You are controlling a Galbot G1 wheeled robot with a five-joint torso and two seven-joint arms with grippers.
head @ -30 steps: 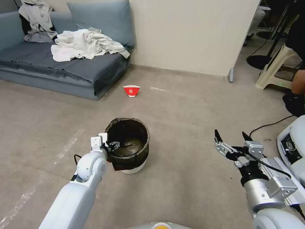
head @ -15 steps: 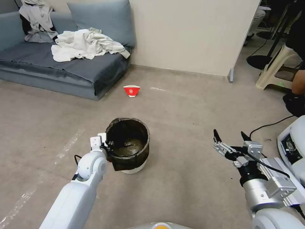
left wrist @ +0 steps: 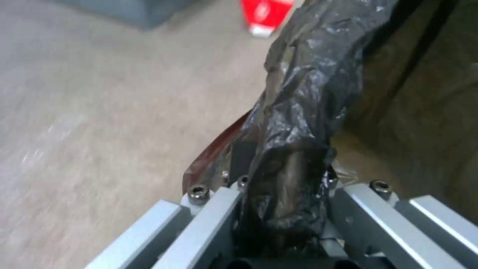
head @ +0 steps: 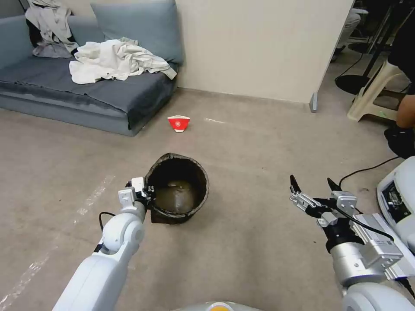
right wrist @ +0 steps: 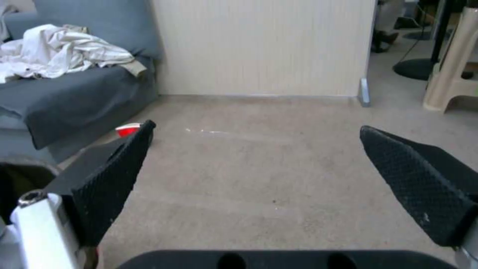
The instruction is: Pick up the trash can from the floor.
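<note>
A beige-grey carpet-like floor [head: 259, 142] takes up most of the head view, with faint pale tape marks seen at the lower left and a short pale streak near the upper centre. At the upper left of the frame a grey-blue sofa [head: 65, 93] is set against a cream ribbed wall panel [head: 263, 47]; crumpled white cloths [head: 114, 60] and a grey-blue cushion [head: 142, 23] are piled on it. A small red-and-white paper bowl [head: 178, 123] is placed on the floor just in front of the sofa's corner. At the upper right a beige plastic stool [head: 374, 93] and a black stand base are seen, and a black cable [head: 367, 169] is trailed across the floor at the right edge.

The trash can [head: 178, 188], lined with a dark plastic bag, is found at the centre of the frame, tilted with its mouth turned towards the camera. Its rim is clamped at the left side by the left pincer [head: 148, 195]; in the left wrist view the bagged rim [left wrist: 298, 123] is seen pinched between the metal fingers [left wrist: 214, 209]. Whether the can's base is touching the floor cannot be told.

The right pincer [head: 314, 186] is held at the lower right of the frame, well apart from the can, with its black fingertips [right wrist: 112, 179] spread wide and nothing between them.
</note>
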